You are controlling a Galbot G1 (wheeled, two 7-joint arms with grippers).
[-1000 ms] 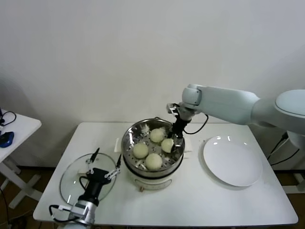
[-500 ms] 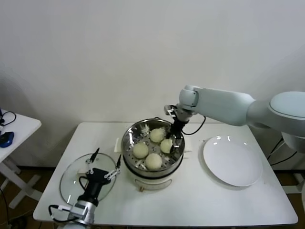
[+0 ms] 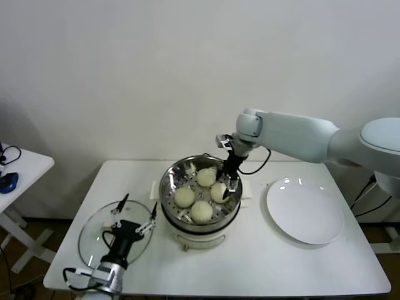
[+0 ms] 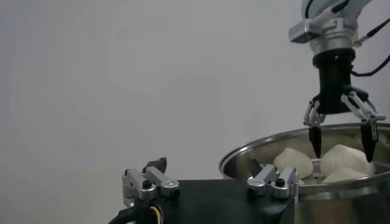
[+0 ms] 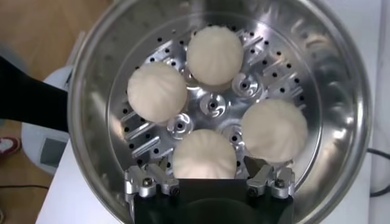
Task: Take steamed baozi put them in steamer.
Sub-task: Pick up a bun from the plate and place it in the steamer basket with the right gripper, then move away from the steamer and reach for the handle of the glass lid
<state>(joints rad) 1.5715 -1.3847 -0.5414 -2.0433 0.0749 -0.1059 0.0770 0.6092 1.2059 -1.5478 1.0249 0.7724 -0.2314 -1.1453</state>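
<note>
Surface: white table (image 3: pixel 250 262), white wall behind.
Baozi (image 5: pixel 214 55): four, all on the steamer (image 3: pixel 172 181) tray.
Plate (image 3: pixel 305 210): one.
Right gripper (image 3: pixel 230 181): jaws apart above steamer.
Left gripper (image 3: pixel 135 215): jaws apart over glass lid (image 3: pixel 94 231).
Writing: none readable.

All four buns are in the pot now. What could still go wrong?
1. The right gripper, open, hangs just above the nearest baozi inside the steamer. Lifting out, a fingertip might nudge that bun or catch the steel rim.
2. The glass lid lies on the table with the open left gripper over it. If the lid comes next, smooth glass might slip from the grip.
</note>
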